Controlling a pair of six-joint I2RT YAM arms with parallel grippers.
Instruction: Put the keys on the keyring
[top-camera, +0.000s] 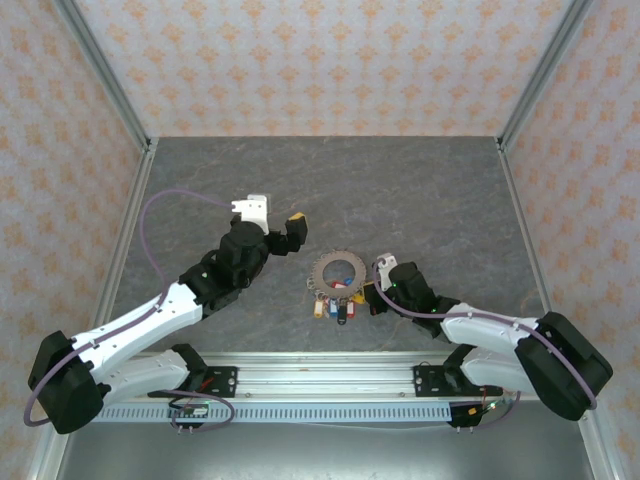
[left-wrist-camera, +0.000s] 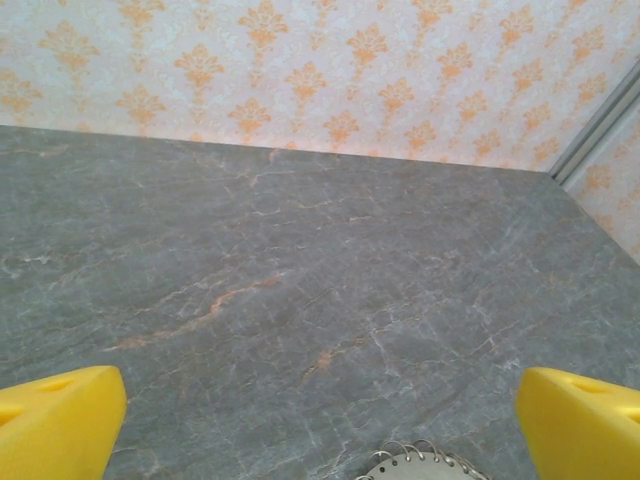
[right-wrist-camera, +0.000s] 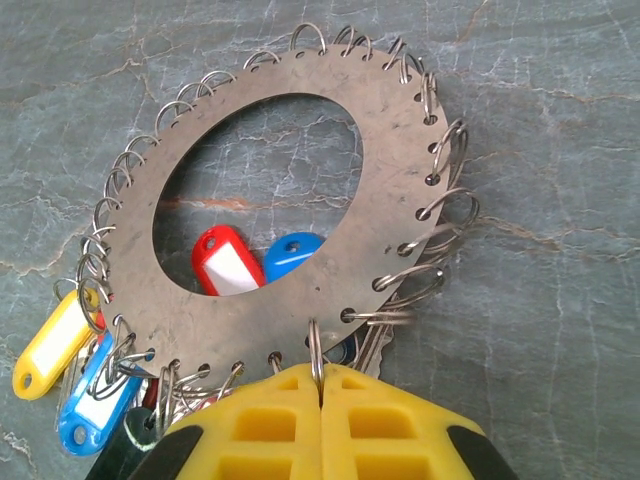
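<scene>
While I watched remotely, the right gripper (right-wrist-camera: 320, 385) was clamped tight on a wire loop (right-wrist-camera: 316, 345) at the near rim of the flat brownish-grey metal keyring (right-wrist-camera: 390, 150), which lay on the grey marbled table (top-camera: 430, 190). Small silver keys (right-wrist-camera: 225, 262) with red, blue and yellow plastic tags clustered at that rim. Left gripper (top-camera: 273, 214) gaped wide, near the ring, not touching

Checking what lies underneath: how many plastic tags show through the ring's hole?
2: a red tag on the left and a blue tag just right of it, both lying under the ring. Others may be hidden beneath the metal.
</scene>
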